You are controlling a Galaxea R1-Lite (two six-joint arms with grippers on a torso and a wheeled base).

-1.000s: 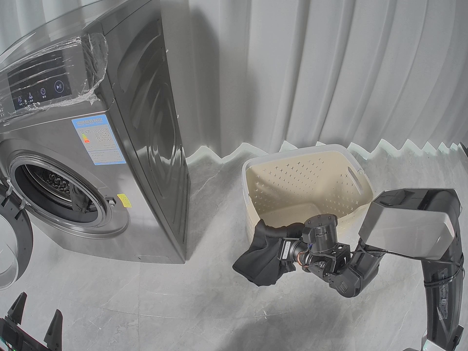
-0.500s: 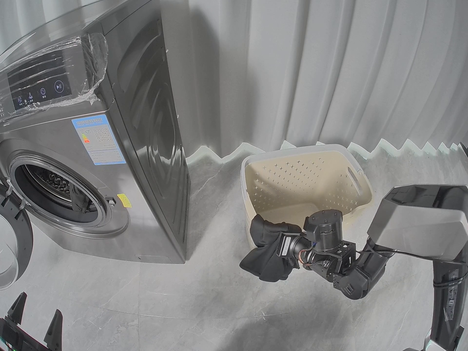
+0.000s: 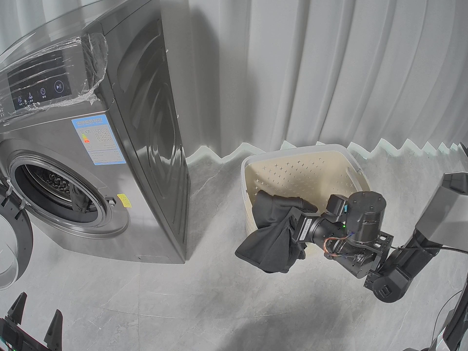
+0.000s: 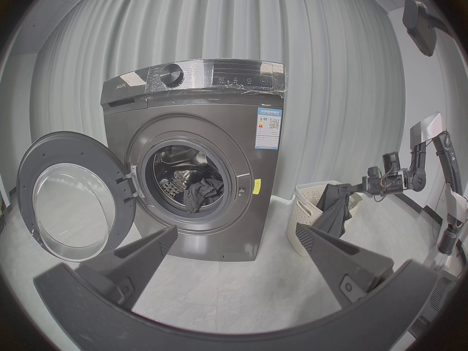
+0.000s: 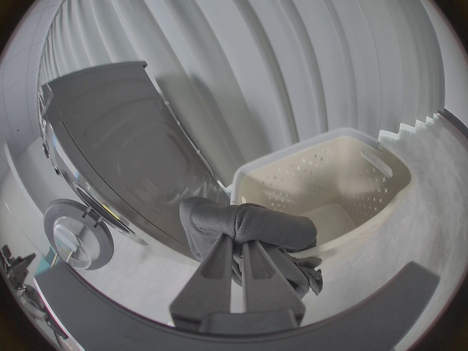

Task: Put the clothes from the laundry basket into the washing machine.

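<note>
Lift continues: right gripper (image 3: 294, 219), clamped on the dark grey garment (image 3: 271, 242), has risen over the cream perforated laundry basket (image 3: 302, 158); the garment's long axis hangs downward. Left gripper (image 4: 235, 229) gapes.

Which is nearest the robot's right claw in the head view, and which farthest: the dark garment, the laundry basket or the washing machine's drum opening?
1. dark garment: clamped in the right gripper, hanging at the basket's front-left corner.
2. laundry basket: just behind the gripper, on the floor.
3. drum opening: far off to the left, across the floor.
</note>
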